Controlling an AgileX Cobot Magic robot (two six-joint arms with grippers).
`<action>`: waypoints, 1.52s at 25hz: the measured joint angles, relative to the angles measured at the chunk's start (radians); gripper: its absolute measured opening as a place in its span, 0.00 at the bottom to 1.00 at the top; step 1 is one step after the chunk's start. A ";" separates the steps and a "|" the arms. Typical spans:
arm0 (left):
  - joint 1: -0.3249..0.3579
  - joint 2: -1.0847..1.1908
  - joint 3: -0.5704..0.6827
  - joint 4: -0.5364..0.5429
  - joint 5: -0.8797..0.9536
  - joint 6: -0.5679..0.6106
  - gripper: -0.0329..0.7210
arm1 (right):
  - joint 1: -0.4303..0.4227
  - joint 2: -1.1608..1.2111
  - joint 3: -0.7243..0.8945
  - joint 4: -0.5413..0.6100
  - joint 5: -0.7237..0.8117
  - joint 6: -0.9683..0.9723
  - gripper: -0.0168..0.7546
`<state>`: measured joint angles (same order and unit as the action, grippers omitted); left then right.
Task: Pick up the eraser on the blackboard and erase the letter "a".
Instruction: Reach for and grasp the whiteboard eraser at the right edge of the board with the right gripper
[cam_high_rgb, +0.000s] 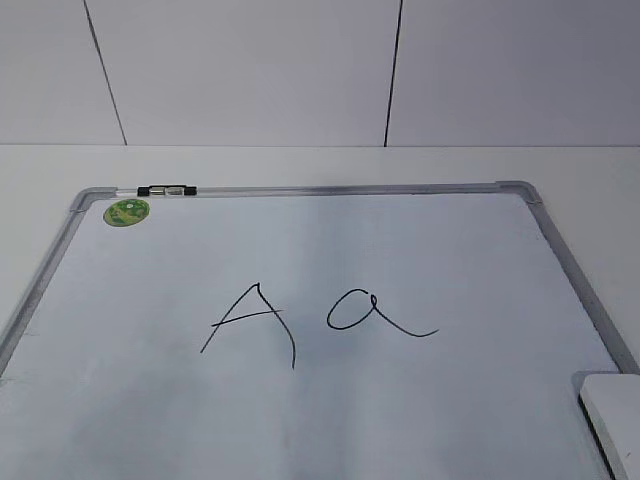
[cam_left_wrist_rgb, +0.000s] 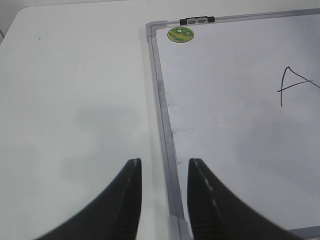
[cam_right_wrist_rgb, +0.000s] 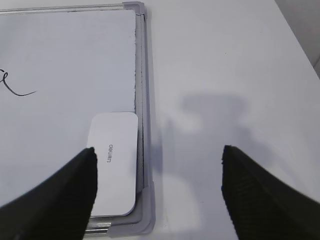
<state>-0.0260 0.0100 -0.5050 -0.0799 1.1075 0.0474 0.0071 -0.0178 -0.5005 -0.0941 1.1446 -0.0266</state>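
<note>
The blackboard (cam_high_rgb: 330, 250) is a white board with a grey frame, lying flat on the table. The cursive letter "a" (cam_high_rgb: 372, 312) is at its middle, right of a capital "A" (cam_high_rgb: 255, 320). The white eraser (cam_right_wrist_rgb: 116, 160) lies in the board's near right corner; its edge shows in the exterior view (cam_high_rgb: 612, 415). My right gripper (cam_right_wrist_rgb: 157, 160) is open above that corner, its left finger over the eraser's left edge, its right finger over bare table. My left gripper (cam_left_wrist_rgb: 164, 172) is open and empty, straddling the board's left frame (cam_left_wrist_rgb: 162, 100). Part of the "a" tail shows in the right wrist view (cam_right_wrist_rgb: 17, 90).
A round green magnet (cam_high_rgb: 127, 211) sits at the board's far left corner, next to a black and silver clip (cam_high_rgb: 165, 189) on the top frame. The white table (cam_right_wrist_rgb: 225, 60) surrounds the board. A white wall stands behind.
</note>
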 joint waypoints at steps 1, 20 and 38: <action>0.000 0.000 0.000 0.000 0.000 0.000 0.35 | 0.000 0.000 0.000 0.000 0.000 0.000 0.79; 0.000 0.000 0.000 0.000 0.000 0.000 0.35 | 0.000 0.175 -0.179 0.019 0.006 0.009 0.79; 0.000 0.000 0.000 0.000 0.000 0.000 0.36 | 0.000 0.636 -0.487 0.259 0.119 -0.014 0.79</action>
<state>-0.0260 0.0100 -0.5050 -0.0799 1.1075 0.0474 0.0071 0.6182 -0.9873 0.1653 1.2631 -0.0410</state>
